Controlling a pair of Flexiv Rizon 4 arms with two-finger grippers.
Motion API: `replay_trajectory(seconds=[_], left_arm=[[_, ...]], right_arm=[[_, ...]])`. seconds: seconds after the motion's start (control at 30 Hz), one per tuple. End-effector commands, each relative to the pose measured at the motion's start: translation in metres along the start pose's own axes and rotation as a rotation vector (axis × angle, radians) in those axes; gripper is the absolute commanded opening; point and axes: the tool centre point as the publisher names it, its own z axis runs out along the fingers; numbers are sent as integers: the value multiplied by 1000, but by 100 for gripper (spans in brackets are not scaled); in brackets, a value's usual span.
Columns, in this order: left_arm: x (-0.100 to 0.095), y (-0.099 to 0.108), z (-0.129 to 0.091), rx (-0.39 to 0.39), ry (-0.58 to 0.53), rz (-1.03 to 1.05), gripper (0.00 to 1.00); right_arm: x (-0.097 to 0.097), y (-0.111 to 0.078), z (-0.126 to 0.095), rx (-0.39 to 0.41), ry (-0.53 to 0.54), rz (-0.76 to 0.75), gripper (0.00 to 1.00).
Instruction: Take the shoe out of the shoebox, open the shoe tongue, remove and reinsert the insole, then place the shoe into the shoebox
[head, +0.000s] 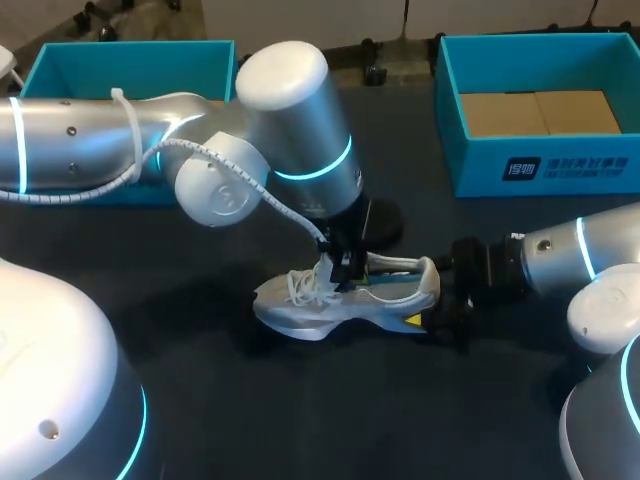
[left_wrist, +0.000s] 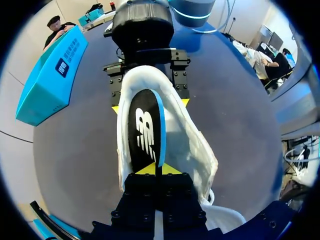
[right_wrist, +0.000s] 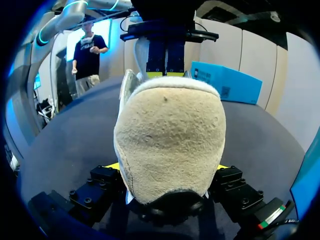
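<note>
— Jaws first: how do they stand?

— My left gripper is drawn narrow, its yellow tips almost meeting at the near end of the black insole. Whether they pinch anything I cannot tell. My right gripper stands wide, with one tip on each side of the heel, clamping the shoe.

— And the shoe itself?

— It sits sole down on the dark table, about the middle, with its toe toward my left and its heel toward my right. The insole lies inside it. My left arm stands over the lace end from above, and my right arm lies low along the table behind the heel.

— Room around it?

— Bare table on the near side of the shoe, and a narrower strip behind it. The left shoebox is at the far left edge, partly hidden by my left arm. The right shoebox, with brown card on its floor, is at the far right. Both stand well apart from the shoe.
</note>
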Motion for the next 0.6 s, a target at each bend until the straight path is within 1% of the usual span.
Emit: replay_trajectory(seconds=[0.03, 0.3, 0.6], left_arm=[[2, 5, -8, 12, 2, 2, 0], [4, 3, -22, 57, 15, -17, 0], [7, -8, -37, 107, 29, -37, 0]], right_arm=[[2, 0, 1, 5, -2, 0, 0], [2, 0, 1, 5, -2, 0, 0], [2, 0, 1, 5, -2, 0, 0]])
